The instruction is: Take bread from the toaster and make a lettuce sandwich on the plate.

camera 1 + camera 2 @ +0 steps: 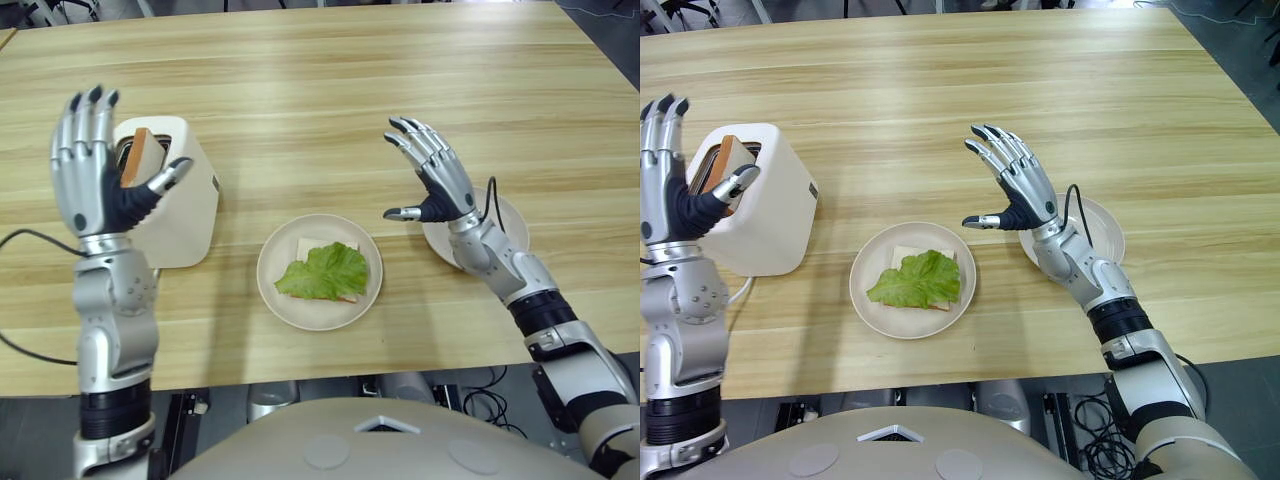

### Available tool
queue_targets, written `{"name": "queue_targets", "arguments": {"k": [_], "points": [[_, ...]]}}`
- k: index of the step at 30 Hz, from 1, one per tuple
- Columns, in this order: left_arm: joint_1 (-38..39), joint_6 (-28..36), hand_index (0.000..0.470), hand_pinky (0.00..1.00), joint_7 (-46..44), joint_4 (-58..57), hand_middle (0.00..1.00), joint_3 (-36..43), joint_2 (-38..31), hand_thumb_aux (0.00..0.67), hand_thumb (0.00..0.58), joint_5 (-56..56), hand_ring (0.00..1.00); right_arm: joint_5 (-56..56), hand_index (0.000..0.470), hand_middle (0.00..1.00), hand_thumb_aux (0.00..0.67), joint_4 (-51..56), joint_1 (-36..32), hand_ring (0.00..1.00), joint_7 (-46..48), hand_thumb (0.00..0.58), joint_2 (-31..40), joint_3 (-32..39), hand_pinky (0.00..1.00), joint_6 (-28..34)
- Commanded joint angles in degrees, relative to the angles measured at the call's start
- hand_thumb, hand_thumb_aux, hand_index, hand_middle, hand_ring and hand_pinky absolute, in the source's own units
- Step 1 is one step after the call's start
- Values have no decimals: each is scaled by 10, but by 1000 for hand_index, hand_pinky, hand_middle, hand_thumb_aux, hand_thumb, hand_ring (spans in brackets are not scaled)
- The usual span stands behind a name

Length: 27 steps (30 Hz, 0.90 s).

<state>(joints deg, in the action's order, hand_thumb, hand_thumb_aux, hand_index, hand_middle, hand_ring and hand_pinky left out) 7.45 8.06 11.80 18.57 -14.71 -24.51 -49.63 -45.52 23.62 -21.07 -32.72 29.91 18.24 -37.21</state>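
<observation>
A white toaster [185, 205] stands at the left of the table with a slice of bread [143, 155] sticking up from its slot. My left hand [95, 165] is raised open right beside the toaster, fingers spread, palm toward the bread and holding nothing. A cream plate [320, 302] in front of me carries a slice of bread [310, 247] with a green lettuce leaf [325, 272] on top. My right hand [430, 175] hovers open to the right of the plate, fingers spread and empty.
A small empty cream dish [1105, 228] lies on the table under my right wrist. A black cable [25, 240] runs from my left arm off the left edge. The wooden table stretches far back.
</observation>
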Motion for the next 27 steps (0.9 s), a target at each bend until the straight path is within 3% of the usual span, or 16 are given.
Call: {"name": "queue_targets", "arguments": {"k": [1,7,21,26,27], "points": [[4,17,0,0,-8,-46,0,21,-8,0,0,-16,0,8,0,0,0,6,6,0,10,0,-3,-3,0,-3],[-5,35,0,0,-14,-68,0,42,-11,0,0,-22,0,8,0,0,0,9,11,0,14,0,-7,-1,0,-10],[-12,94,0,0,22,-90,0,2,-19,0,0,-3,0,10,0,0,0,4,22,0,15,0,-5,-6,0,-17],[-12,82,0,0,13,-100,0,39,-18,0,0,-9,0,10,0,0,0,8,20,0,14,0,-7,-4,0,-21],[-12,81,13,0,11,-100,0,45,-18,18,31,-9,0,10,0,0,0,6,20,0,15,0,-7,-4,0,-21]]}}
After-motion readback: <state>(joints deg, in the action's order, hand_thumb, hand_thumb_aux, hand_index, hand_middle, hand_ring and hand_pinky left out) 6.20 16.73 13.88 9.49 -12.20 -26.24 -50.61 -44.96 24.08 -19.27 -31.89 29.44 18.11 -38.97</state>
